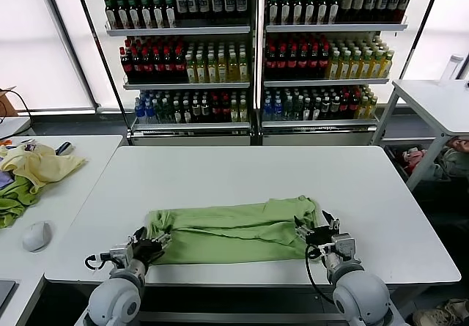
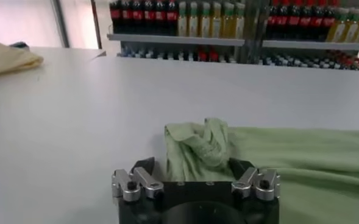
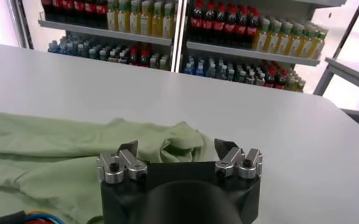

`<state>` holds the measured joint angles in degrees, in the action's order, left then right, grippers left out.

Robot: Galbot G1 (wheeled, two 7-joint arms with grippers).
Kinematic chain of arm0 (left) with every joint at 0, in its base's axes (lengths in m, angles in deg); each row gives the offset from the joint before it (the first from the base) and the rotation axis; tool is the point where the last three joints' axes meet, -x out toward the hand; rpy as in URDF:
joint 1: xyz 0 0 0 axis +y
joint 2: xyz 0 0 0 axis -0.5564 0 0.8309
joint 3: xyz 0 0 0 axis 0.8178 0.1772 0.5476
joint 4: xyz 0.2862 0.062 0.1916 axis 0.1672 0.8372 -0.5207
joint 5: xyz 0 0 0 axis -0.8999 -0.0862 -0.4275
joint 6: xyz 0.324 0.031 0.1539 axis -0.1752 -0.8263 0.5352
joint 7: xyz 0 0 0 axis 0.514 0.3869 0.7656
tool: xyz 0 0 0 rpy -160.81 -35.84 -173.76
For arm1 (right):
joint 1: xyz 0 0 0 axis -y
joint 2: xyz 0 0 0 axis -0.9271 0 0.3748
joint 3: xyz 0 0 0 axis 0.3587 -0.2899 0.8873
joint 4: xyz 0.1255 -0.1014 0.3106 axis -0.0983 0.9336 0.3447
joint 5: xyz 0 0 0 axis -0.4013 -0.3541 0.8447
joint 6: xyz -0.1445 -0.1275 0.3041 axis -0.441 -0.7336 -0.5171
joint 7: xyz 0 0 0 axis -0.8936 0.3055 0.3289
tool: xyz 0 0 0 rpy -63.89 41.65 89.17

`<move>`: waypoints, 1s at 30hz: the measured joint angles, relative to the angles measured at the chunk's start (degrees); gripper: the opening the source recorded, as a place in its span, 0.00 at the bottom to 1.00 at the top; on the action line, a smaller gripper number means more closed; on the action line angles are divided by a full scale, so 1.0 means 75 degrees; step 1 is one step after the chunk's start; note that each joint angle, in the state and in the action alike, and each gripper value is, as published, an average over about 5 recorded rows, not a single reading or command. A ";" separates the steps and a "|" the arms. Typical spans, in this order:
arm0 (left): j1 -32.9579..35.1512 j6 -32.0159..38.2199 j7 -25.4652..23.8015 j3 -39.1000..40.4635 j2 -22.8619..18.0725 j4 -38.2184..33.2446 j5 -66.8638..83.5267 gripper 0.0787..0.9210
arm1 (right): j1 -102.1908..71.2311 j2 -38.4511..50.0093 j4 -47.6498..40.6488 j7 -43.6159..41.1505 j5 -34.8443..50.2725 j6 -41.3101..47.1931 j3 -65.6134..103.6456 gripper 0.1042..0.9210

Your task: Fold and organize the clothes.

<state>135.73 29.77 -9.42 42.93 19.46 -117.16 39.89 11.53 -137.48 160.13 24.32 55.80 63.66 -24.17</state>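
Polo shirt (image 1: 234, 232), folded into a long band, lay near the front edge of the white table (image 1: 242, 172). Left gripper (image 1: 152, 244) and right gripper (image 1: 316, 231) stood at its ends, jaws wide, around bunched cloth.

Bare white table (image 1: 242, 172) beyond the folded shirt (image 1: 234, 231), bottle shelves (image 1: 253, 55) well behind, side table (image 1: 432, 102) far right

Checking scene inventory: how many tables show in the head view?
3: main table bearing the shirt, side table on the robot's left, another table far right. More may be out of frame.
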 measured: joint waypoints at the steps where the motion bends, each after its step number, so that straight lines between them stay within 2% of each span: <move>1: 0.0016 -0.0013 -0.0018 -0.0036 0.0005 -0.0017 0.0135 0.70 | 0.0000 -0.0002 0.0003 0.0003 -0.0003 -0.0003 0.0002 0.88; 19: 0.0118 0.0116 -0.0473 -0.0782 -0.0034 0.0132 0.2355 0.10 | -0.0035 -0.0012 0.0044 0.0047 -0.0035 -0.0106 0.0073 0.88; 22: 0.0129 0.0135 -0.0503 -0.0936 -0.0054 0.0151 0.2630 0.05 | -0.0036 0.0003 0.0059 0.0047 -0.0034 -0.0117 0.0087 0.88; 30: 0.0133 0.0111 -0.0561 -0.1518 0.0196 0.0064 0.3093 0.05 | -0.0025 0.0052 0.0134 0.0024 0.0009 -0.0150 0.0154 0.88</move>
<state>136.72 30.60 -13.63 31.54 20.93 -116.69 63.09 11.34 -137.09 161.13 24.50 55.87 62.53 -23.02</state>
